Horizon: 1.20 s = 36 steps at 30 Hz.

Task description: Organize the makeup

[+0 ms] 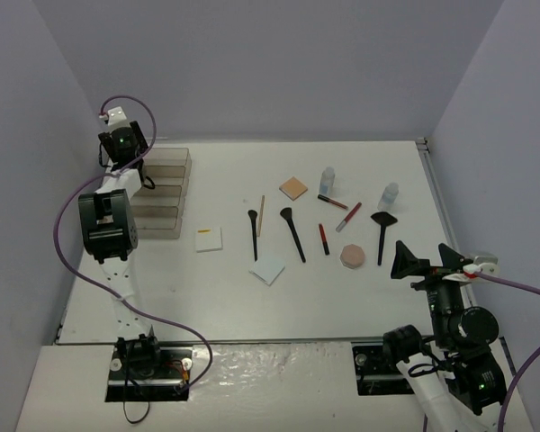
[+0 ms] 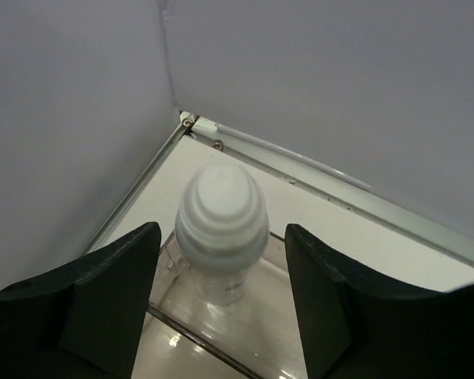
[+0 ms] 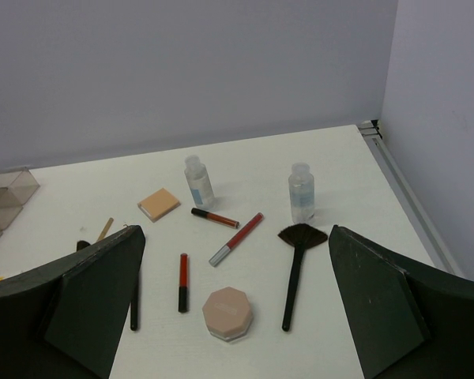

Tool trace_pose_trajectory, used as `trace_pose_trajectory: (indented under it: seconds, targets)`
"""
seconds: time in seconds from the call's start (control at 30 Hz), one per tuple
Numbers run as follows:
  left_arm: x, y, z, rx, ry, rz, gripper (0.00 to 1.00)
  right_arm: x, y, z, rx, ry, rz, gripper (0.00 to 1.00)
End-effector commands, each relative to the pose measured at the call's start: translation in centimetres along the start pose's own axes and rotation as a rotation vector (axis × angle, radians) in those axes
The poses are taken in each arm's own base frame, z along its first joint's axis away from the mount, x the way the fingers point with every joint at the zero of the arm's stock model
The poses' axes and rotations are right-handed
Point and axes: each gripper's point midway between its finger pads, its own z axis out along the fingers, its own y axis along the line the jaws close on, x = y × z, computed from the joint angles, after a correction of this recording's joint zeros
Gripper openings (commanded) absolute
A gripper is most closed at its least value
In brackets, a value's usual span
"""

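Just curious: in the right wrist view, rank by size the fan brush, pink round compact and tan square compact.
1. fan brush
2. pink round compact
3. tan square compact; the pink one lies nearer, so unsure.

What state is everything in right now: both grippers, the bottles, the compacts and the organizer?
White-capped bottle: upright, standing in the organizer.
Left gripper: open, fingers either side of that bottle, not touching.
Right gripper: open, empty.
Tan compact: closed, flat.
Pink compact: closed, flat.
Clear bottle beside tan compact: upright, capped.
Other clear bottle: upright, capped.
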Motion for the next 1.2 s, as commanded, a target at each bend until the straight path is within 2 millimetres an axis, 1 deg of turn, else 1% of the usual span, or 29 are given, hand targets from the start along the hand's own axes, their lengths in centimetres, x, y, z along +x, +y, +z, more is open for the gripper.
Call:
trace_pose_trajectory:
  seconds: [0.0,0.03,0.13,0.2,0.27,0.37,0.4,0.47,0.5,0.57,0.63,0.73,0.8,0.9,0.97,1.03,1.1,1.17]
  targets:
    - [-7.0,-0.3,-2.0,0.036,-0.145,-0.042,0.74,-1.8,0.6,0.6,-0.022,-0.066,0.010,1.00]
    - [-7.1,-0.4,-2.3,0.043,-0.142,-0.039,0.81,-1.9,0.6,0.5,-0.024,-0.069,0.011,1.00]
    - [-7.6,-0.5,-3.6,0.067,-0.141,-0.035,0.92,-2.0,0.6,0.4,-0.026,-0.076,0.010,1.00]
    - [-9.1,-0.3,-4.9,0.074,-0.161,-0.038,0.97,-2.2,0.6,0.3,-0.027,-0.083,0.009,1.00]
    - [-8.9,0.0,-6.2,0.076,-0.151,-0.040,0.97,-2.3,0.5,0.1,-0.022,-0.090,0.011,1.00]
    - [-10.4,-0.7,-9.1,0.136,-0.176,-0.105,0.97,-2.6,0.3,-0.1,-0.015,-0.107,0.017,1.00]
    - [-11.1,-1.6,-10.3,0.185,-0.195,-0.132,0.97,-2.8,0.3,-0.2,-0.017,-0.114,0.019,1.00]
    - [-13.3,-4.2,-13.3,0.289,-0.243,-0.162,0.97,-2.9,0.3,-0.3,-0.023,-0.120,0.019,1.00]
    - [-13.6,-6.0,-15.0,0.334,-0.250,-0.161,0.97,-3.0,0.4,-0.4,-0.024,-0.121,0.020,1.00]
    - [-13.7,-9.2,-17.7,0.449,-0.249,-0.123,0.97,-3.1,0.5,-0.4,-0.033,-0.122,0.021,1.00]
    - [-13.2,-14.8,-21.4,0.605,-0.240,-0.095,0.97,-3.1,0.7,-0.5,-0.041,-0.121,0.023,1.00]
    - [-12.4,-20.4,-26.0,0.791,-0.213,-0.083,0.97,-3.2,0.8,-0.5,-0.050,-0.124,0.028,1.00]
    - [-11.8,-23.5,-28.9,0.883,-0.205,-0.052,0.97,-3.2,0.8,-0.5,-0.051,-0.121,0.027,1.00]
    - [-10.4,-27.5,-32.7,0.962,-0.195,-0.006,0.97,-3.2,0.8,-0.6,-0.048,-0.122,0.028,1.00]
    - [-9.0,-29.9,-34.7,1.015,-0.182,0.000,0.97,-3.3,0.7,-0.6,-0.044,-0.123,0.028,1.00]
    - [-8.5,-31.6,-35.8,1.033,-0.195,0.007,0.97,-3.2,0.6,-0.5,-0.038,-0.120,0.028,1.00]
    - [-6.7,-34.1,-37.4,1.073,-0.184,0.028,0.97,-3.2,0.6,-0.5,-0.038,-0.121,0.028,1.00]
    - [-5.6,-35.8,-38.0,1.091,-0.183,0.033,0.97,-3.2,0.5,-0.5,-0.032,-0.121,0.026,1.00]
